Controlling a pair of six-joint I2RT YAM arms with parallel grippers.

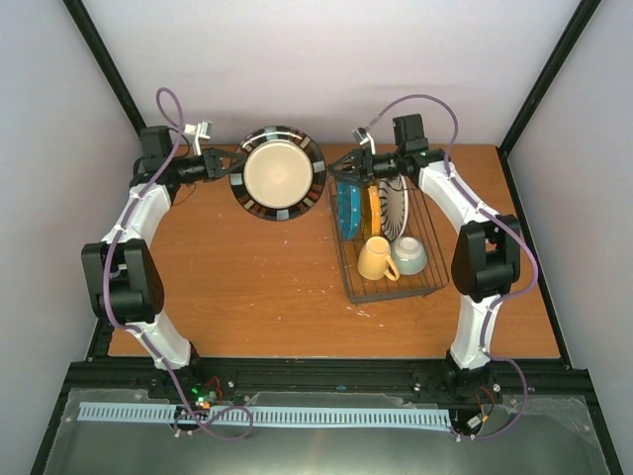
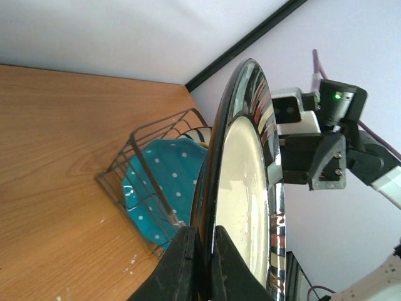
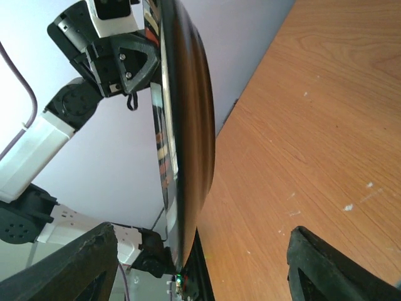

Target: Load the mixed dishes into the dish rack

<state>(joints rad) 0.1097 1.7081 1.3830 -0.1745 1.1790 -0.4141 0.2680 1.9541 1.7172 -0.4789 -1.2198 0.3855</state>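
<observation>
My left gripper (image 1: 226, 166) (image 2: 205, 241) is shut on the rim of a dark-rimmed beige plate (image 1: 279, 172) (image 2: 247, 182), which it holds level above the table's far side, left of the dish rack (image 1: 435, 267) (image 2: 135, 157). My right gripper (image 1: 346, 170) (image 3: 207, 269) stands open at the plate's right edge; the plate (image 3: 188, 125) shows edge-on between its spread fingers, apart from both. The rack holds a teal dotted plate (image 1: 347, 210) (image 2: 166, 169), an orange plate (image 1: 372, 210) and a striped plate (image 1: 396, 208) upright, with a pale yellow mug (image 1: 376, 257) and a pale green bowl (image 1: 408, 255) at its near end.
The wooden table (image 1: 247, 287) ends at black frame posts and white walls at the back. The rack stands right of centre, under the right arm.
</observation>
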